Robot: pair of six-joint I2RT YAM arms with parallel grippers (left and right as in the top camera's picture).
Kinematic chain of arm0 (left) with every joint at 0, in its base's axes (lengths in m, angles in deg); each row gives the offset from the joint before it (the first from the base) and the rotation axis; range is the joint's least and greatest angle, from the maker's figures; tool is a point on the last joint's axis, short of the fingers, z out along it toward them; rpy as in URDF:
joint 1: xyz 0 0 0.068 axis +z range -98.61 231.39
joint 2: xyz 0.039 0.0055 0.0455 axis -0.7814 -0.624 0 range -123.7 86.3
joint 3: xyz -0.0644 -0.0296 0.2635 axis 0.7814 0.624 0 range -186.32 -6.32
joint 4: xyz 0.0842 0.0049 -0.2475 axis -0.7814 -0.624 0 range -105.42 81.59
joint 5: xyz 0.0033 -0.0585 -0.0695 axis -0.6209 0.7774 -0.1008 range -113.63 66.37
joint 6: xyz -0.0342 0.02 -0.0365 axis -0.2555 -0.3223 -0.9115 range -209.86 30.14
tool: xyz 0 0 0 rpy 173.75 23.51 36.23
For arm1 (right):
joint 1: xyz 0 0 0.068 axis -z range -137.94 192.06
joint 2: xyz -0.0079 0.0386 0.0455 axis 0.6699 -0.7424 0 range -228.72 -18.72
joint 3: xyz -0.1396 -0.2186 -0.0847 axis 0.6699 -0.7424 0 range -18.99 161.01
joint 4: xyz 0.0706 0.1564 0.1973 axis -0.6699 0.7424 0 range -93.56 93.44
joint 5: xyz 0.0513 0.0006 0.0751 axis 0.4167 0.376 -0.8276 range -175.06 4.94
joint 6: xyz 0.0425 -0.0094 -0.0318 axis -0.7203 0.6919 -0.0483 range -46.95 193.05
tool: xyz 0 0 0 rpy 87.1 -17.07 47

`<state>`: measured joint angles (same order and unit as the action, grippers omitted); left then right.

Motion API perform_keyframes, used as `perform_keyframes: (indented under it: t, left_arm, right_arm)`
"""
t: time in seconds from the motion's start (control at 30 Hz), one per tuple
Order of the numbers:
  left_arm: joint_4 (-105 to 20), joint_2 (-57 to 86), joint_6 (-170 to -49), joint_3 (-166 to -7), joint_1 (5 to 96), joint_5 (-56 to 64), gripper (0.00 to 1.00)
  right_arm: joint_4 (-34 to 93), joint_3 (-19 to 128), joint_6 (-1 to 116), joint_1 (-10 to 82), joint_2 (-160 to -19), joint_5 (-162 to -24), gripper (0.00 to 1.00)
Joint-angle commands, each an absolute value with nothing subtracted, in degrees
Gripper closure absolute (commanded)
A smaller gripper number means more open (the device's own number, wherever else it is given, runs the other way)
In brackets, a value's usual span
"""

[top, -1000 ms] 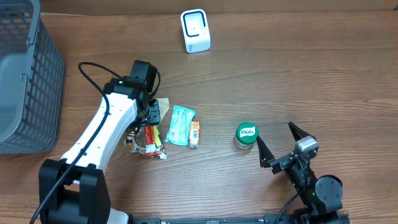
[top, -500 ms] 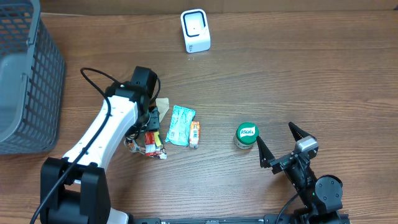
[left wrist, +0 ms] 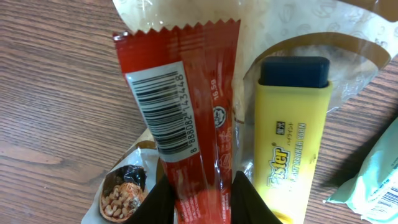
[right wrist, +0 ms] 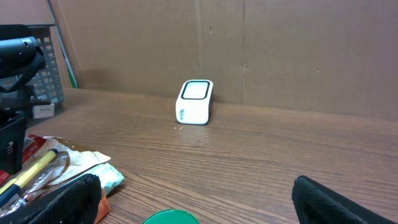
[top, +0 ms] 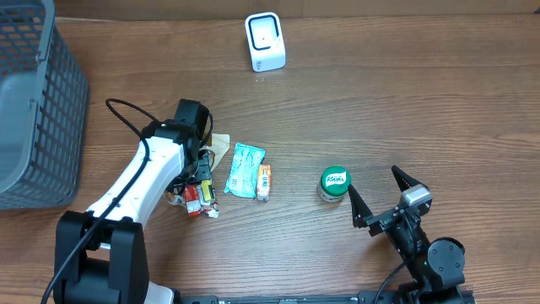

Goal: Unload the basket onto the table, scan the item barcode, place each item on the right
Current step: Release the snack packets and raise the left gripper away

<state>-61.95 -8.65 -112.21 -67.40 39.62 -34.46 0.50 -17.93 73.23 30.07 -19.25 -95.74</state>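
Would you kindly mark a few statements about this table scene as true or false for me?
1. The left hand is closed on the red foil packet, whose barcode faces the wrist camera. True.
2. The white box-shaped scanner sits inside the grey mesh basket. False: it stands on the wooden table, well apart from the basket.
3. The right hand grips the green-lidded jar. False: it is open and empty, beside the jar.
4. A yellow stick with a dark blue cap lies next to the red foil packet. True.
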Motion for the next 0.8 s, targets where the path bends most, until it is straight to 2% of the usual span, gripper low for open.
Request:
perform_keyframes:
  t: [0.0,0.13,0.33,0.53,0.77]
  left_arm:
    - [-62.0,-8.8,-112.4,-67.0,39.9,-35.8,0.82]
    - [-62.9,-8.8,-112.4,-68.3,40.5,-35.6,0.81]
    - [-68.4,-8.4,-112.3,-77.4,43.3,-35.6,0.67]
    - [-73.2,-8.4,-112.1,-85.4,47.1,-35.3,0.65]
    - [-72.7,-8.4,-112.1,-86.9,51.2,-23.6,0.59]
  right_arm:
    - [0.2,-18.5,73.2,30.3,-18.9,-95.6,0.0]
    - [0.2,-18.5,73.2,30.3,-18.9,-95.6,0.0]
    - [0.2,-18.5,73.2,30.3,-18.9,-95.6,0.0]
    - [0.2,-18.5,73.2,30.3,-18.9,-95.6,0.0]
    - [0.2,-18.5,73.2,30.3,-18.9,-95.6,0.0]
